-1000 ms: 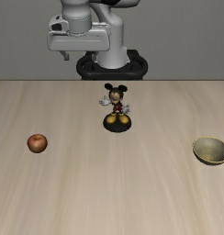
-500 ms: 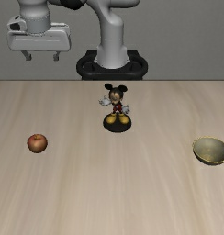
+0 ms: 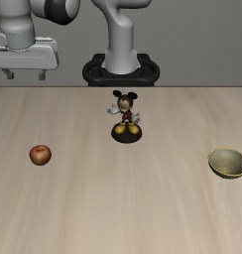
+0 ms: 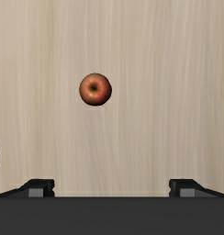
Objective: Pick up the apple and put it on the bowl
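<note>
A small red apple (image 3: 40, 154) lies on the wooden table at the exterior view's left. The olive bowl (image 3: 228, 163) sits far off at the exterior view's right, with nothing in it. My gripper (image 3: 25, 73) hangs high above the table, over and behind the apple, its fingers spread wide and open with nothing between them. In the wrist view the apple (image 4: 95, 89) lies on the boards well ahead of my gripper (image 4: 112, 186), nearer one fingertip (image 4: 39, 187) than the other.
A Mickey Mouse figure (image 3: 125, 117) stands on a dark round base mid-table, between apple and bowl. The robot's base (image 3: 123, 69) is behind it. The wooden tabletop (image 3: 133, 208) spreads wide toward the front.
My arm has swung from near the middle toward the exterior view's left and now hangs over the apple's side. Apple, figure and bowl have stayed put.
</note>
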